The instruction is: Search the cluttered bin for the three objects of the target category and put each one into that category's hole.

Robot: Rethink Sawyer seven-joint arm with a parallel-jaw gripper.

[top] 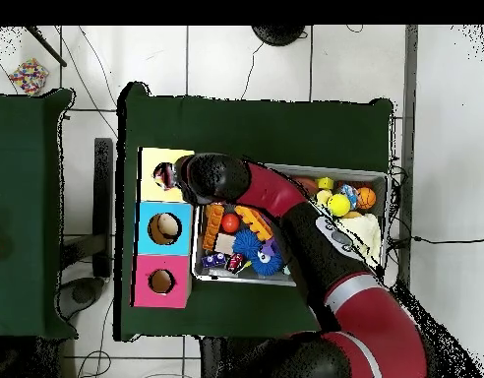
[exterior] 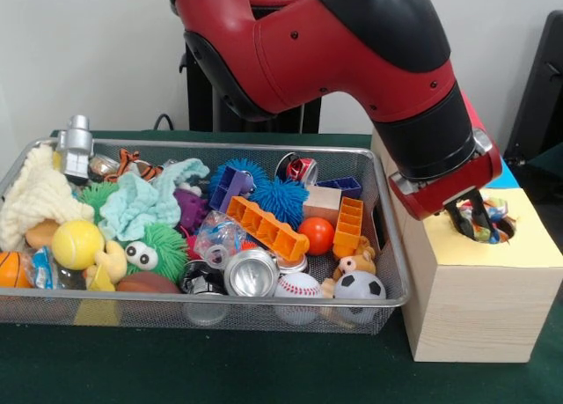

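Note:
The wire mesh bin (exterior: 220,145) is full of toys and lies left of the pale wooden box with the yellow top (exterior: 528,246). My gripper (exterior: 473,221) reaches down into the round hole (exterior: 505,237) in that top. It is shut on a crumpled white paper wad with coloured dots (exterior: 493,217), which sits at the hole's rim. In the overhead view the gripper's end (top: 179,177) covers part of the yellow box's hole, and the wad (top: 164,177) shows in it. The bin (top: 386,179) lies beside it. No other dotted wad shows in the bin.
Boxes with a blue top (top: 148,228) and a red top (top: 143,282) stand in line with the yellow one. The bin holds balls, orange bricks (exterior: 268,228), a can (exterior: 251,272) and cream (exterior: 35,197) and mint (exterior: 141,202) cloths. A small dotted thing (top: 28,75) lies far off.

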